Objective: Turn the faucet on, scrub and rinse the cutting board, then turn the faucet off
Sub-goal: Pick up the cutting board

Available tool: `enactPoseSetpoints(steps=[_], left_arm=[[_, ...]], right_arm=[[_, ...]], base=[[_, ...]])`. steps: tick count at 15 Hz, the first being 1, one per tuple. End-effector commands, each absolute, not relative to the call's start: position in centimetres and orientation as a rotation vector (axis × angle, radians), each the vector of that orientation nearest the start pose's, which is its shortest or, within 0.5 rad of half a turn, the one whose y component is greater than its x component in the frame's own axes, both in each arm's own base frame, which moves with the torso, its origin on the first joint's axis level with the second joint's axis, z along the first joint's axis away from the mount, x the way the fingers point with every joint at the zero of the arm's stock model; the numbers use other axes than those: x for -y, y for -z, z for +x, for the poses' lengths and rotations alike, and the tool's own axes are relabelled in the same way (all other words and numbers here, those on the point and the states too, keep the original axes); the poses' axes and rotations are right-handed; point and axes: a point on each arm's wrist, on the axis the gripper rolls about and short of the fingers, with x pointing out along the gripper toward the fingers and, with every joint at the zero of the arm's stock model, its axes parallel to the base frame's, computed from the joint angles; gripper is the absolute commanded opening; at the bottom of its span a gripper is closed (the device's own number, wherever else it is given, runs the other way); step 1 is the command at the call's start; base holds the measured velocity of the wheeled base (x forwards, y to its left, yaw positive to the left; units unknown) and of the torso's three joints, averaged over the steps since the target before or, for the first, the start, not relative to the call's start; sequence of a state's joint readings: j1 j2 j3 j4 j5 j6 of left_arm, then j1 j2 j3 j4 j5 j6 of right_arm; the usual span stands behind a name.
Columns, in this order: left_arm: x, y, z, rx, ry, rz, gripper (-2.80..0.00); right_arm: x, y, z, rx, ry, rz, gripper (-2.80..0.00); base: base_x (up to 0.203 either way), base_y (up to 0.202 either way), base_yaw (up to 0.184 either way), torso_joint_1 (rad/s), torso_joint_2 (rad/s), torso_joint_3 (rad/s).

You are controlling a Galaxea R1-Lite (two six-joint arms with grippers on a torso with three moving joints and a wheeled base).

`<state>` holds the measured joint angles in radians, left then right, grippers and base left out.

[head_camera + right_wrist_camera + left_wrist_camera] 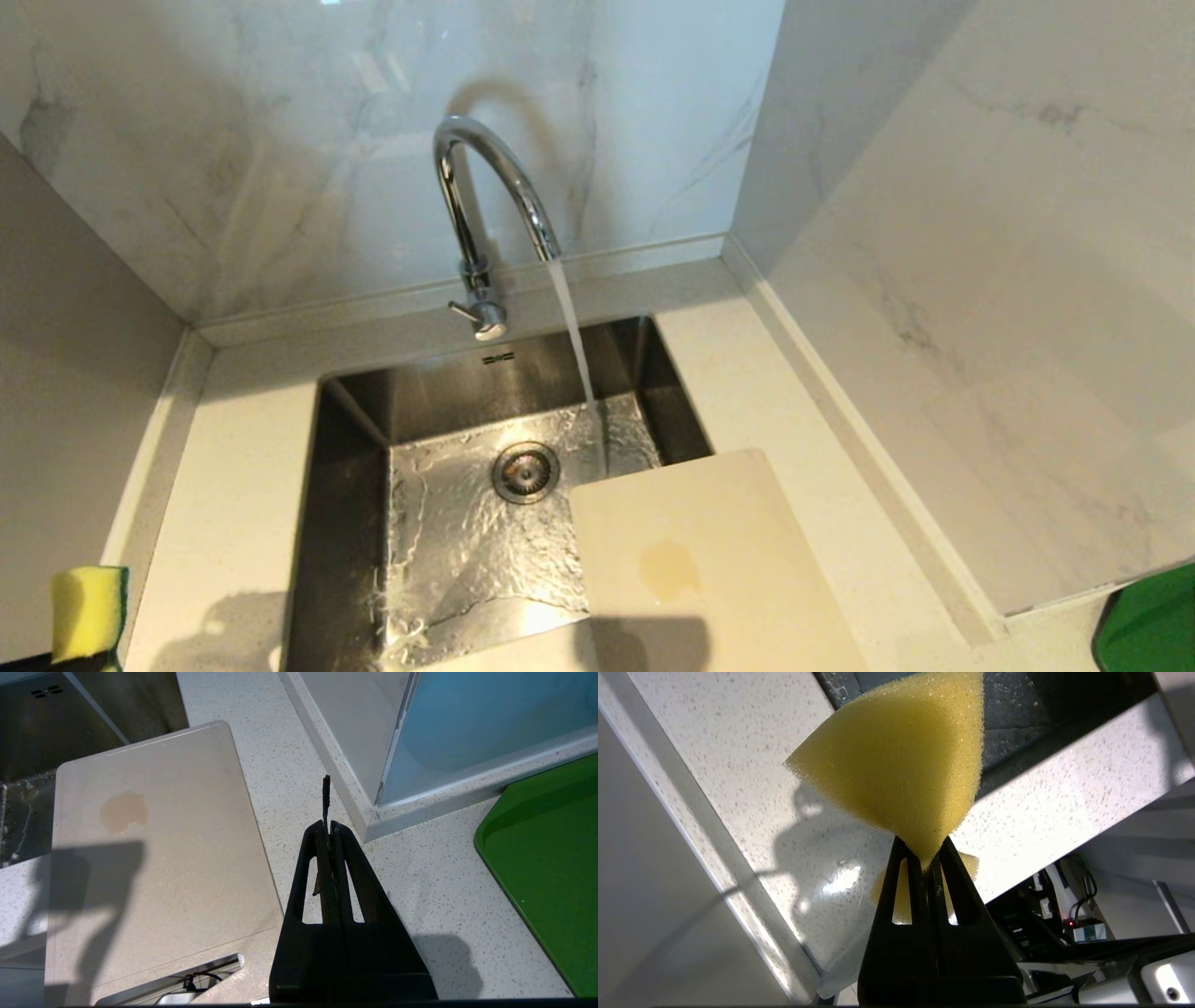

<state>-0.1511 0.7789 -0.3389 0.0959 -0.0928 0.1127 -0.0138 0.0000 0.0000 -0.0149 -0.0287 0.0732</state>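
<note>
Faucet [485, 201] running, left gripper [924, 851] clamping sponge [901, 760], cutting board [695, 560] stained

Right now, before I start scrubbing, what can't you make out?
- Cutting board: near end cut off by the head view's bottom edge.
- Left gripper: outside the head view; only its sponge shows.
- Sponge's green face: hidden in the left wrist view.

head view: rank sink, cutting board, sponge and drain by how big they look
1. Sink, largest.
2. Cutting board, partly cut off by the frame edge.
3. Sponge, also cut off and nearer the camera, so it is unsure against the drain, which looks similar.
</note>
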Motion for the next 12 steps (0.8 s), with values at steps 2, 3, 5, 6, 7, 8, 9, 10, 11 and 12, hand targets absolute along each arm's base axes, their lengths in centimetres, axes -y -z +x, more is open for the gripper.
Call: enactPoseSetpoints(steps=[2,3,5,6,7,8,9,10,11,12], left_arm=[[0.8,-12.4,3.8,-0.444,0.260,0.115,-2.80],[0.7,-11.7,3.3,-0.418,0.255,0.113,-2.80],[0.5,-10.3,2.6,-0.395,0.228,0.108,-2.80],[0.5,-9.6,2.4,-0.392,0.212,0.105,-2.80],[0.4,-9.0,2.3,-0.383,0.195,0.102,-2.80],[0.3,-8.9,2.1,-0.367,0.174,0.095,-2.80],[0.3,-8.8,2.1,-0.369,0.167,0.094,-2.80],[0.3,-8.8,2.1,-0.374,0.155,0.091,-2.80],[0.3,-8.8,2.0,-0.373,0.138,0.087,-2.80],[0.2,-8.8,2.0,-0.370,0.119,0.083,-2.80]], right_arm=[[0.0,-7.7,-2.3,0.017,0.042,0.074,-2.80],[0.0,-7.7,-2.3,0.017,0.042,0.074,-2.80],[0.0,-7.7,-2.3,0.017,0.042,0.074,-2.80],[0.0,-7.7,-2.3,0.017,0.042,0.074,-2.80],[0.0,-7.7,-2.3,0.017,0.042,0.074,-2.80],[0.0,-7.7,-2.3,0.017,0.042,0.074,-2.80],[0.0,-7.7,-2.3,0.017,0.042,0.074,-2.80],[0.0,-7.7,-2.3,0.017,0.042,0.075,-2.80],[0.0,-7.7,-2.3,0.017,0.042,0.074,-2.80],[0.0,-7.7,-2.3,0.017,0.042,0.074,-2.80]], base=[[0.000,0.000,0.000,0.000,0.00,0.000],[0.000,0.000,0.000,0.000,0.00,0.000],[0.000,0.000,0.000,0.000,0.00,0.000],[0.000,0.000,0.000,0.000,0.00,0.000],[0.000,0.000,0.000,0.000,0.00,0.000],[0.000,0.000,0.000,0.000,0.00,0.000],[0.000,0.000,0.000,0.000,0.00,0.000],[0.000,0.000,0.000,0.000,0.00,0.000],[0.000,0.000,0.000,0.000,0.00,0.000],[0.000,0.000,0.000,0.000,0.00,0.000]])
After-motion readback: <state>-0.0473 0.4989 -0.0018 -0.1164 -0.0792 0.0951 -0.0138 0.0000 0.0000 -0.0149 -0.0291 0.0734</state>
